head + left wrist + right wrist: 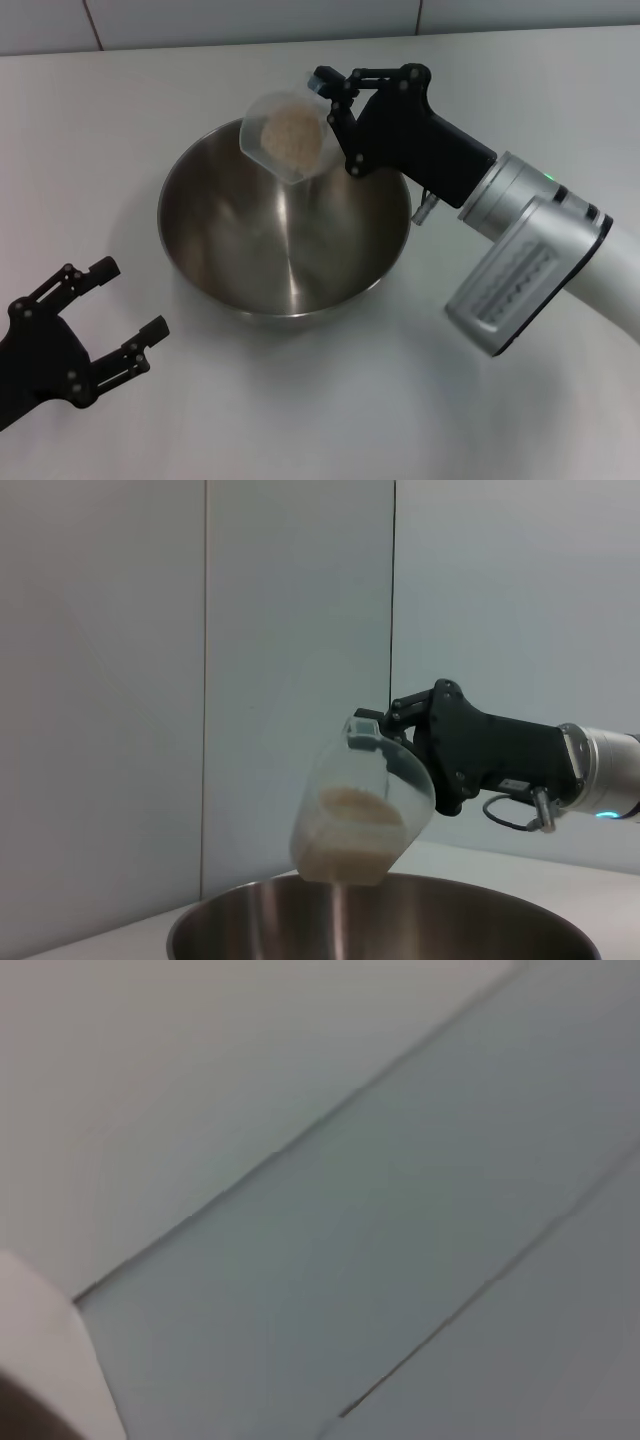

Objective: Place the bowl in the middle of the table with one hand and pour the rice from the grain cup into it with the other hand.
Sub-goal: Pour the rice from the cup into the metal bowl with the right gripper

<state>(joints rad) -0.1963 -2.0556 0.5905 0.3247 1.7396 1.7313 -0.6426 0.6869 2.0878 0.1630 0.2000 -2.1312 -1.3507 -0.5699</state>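
The grain cup (285, 135) is pinched by the right gripper (335, 95) and tilted over the bowl (285, 235) for pouring rice (290, 135); the left gripper (110, 315) is spread, idle near-left.

Pale tiled wall (200, 680) with thin dark seams, apparently grey-white.

Even, bright overhead light; soft shadow under bowl (285, 235) on table (330, 410). Mild glare streaks inside bowl (brushed steel). Right wrist view blurred, out of focus throughout.
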